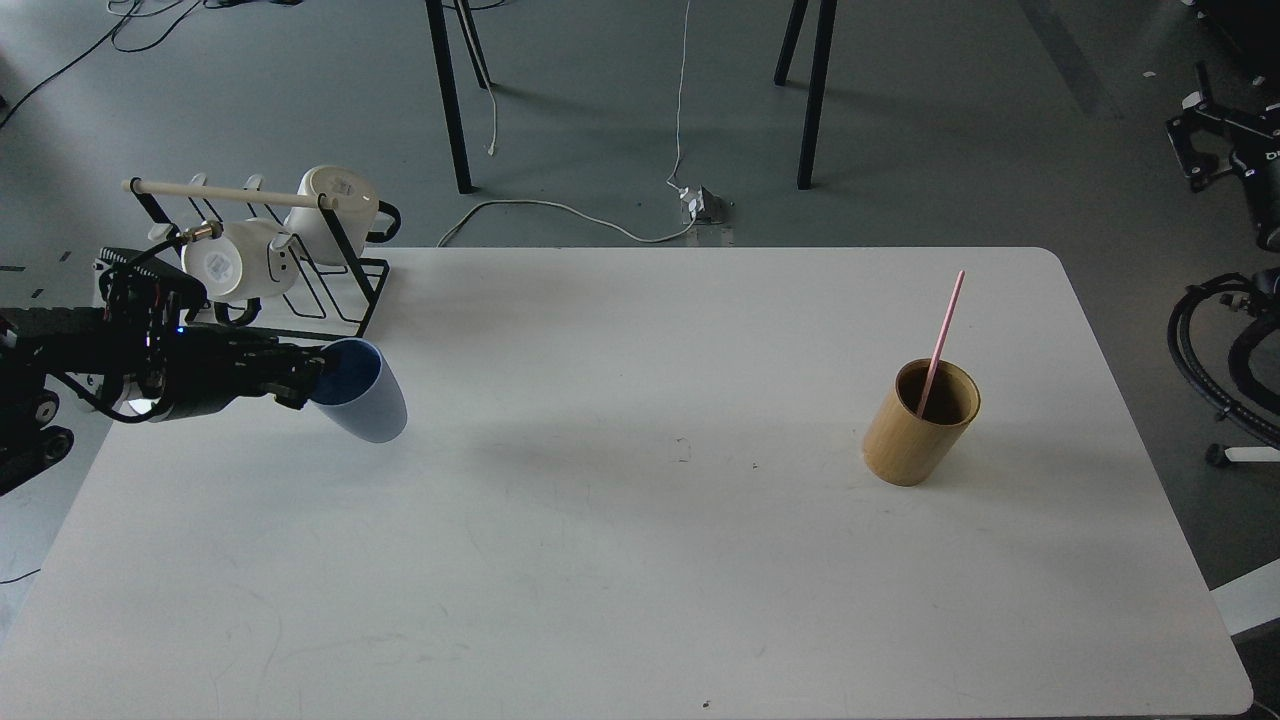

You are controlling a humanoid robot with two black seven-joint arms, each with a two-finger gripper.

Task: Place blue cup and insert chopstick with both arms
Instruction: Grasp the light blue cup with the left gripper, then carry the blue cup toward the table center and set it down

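The blue cup (362, 402) is held upright above the white table (640, 560) at the left, its dark blue mouth facing up. The left gripper is shut on the cup's rim, with the black arm coming in from the left edge. The pink chopstick (940, 338) stands leaning in the tan bamboo cylinder (918, 421) at the right of the table. My right arm (1235, 150) shows only as black parts off the table at the right edge; its gripper cannot be made out.
A black wire mug rack (300, 290) with a cream rod and two white mugs (330, 205) stands at the table's back left corner, just behind the left arm. Black table legs and cables lie on the floor beyond the table.
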